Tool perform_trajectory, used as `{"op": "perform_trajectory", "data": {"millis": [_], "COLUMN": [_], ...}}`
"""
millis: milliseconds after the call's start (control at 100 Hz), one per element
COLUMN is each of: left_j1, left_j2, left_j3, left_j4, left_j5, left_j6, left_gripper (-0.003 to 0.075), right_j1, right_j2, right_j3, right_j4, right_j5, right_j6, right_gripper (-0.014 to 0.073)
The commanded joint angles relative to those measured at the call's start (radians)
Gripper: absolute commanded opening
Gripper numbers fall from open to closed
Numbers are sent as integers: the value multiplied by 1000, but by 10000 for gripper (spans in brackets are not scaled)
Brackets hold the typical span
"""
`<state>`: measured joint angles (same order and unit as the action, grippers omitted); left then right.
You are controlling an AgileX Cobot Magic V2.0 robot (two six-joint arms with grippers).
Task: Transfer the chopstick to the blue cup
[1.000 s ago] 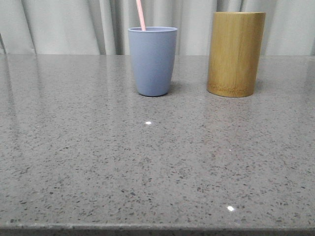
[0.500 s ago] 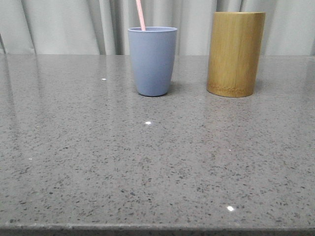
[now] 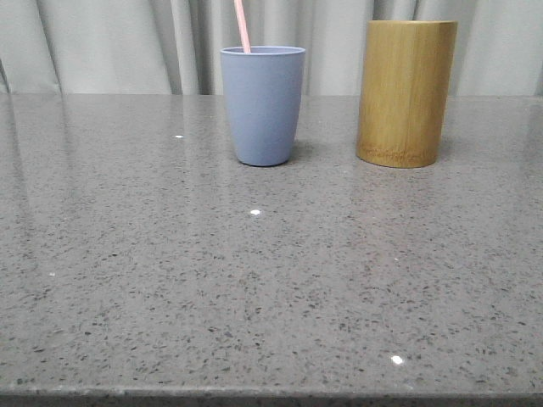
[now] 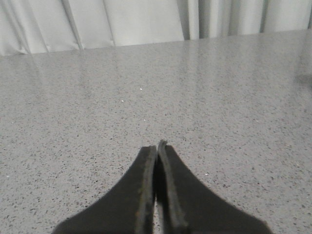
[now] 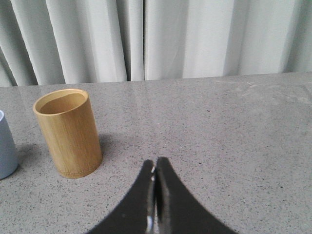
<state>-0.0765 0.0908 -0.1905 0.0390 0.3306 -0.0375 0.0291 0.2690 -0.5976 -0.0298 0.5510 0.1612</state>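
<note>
Grey speckled desk (image 3: 254, 280) runs back to pale curtains (image 5: 195, 39). My left end effector (image 4: 157, 146) is pressed closed on nothing, bare desk ahead of it. My right end effector (image 5: 154, 163) is closed and empty too; the bamboo cylinder (image 5: 68, 131) stands ahead of it toward my left, the blue cup (image 3: 263, 106) just beyond, with the chopstick (image 3: 243, 25) standing in it, leaning at the rim.

Low front view; two wrist views
</note>
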Motion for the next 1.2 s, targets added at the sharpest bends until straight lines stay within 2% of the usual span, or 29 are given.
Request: {"op": "perform_trajectory", "data": {"millis": [0, 330, 370, 1190], "left_j1": [18, 33, 35, 35], "left_j2": [-20, -131, -131, -131], "left_j3": [18, 205, 200, 202], "left_j4": [-20, -64, -72, -72], "left_j5": [-141, -282, -243, -251], "left_j6": [-11, -11, -11, -11], "left_gripper": [-19, -19, -19, -19], "right_j1": [-5, -5, -5, -5], "right_j2": [10, 10, 10, 11], "right_j3": [-22, -22, -22, -22], "right_j4": [-16, -16, -16, -16], "right_j5": [-78, -78, -78, -78], "right_j6": [-1, -1, -1, -1], "right_gripper": [-105, -105, -105, -105]}}
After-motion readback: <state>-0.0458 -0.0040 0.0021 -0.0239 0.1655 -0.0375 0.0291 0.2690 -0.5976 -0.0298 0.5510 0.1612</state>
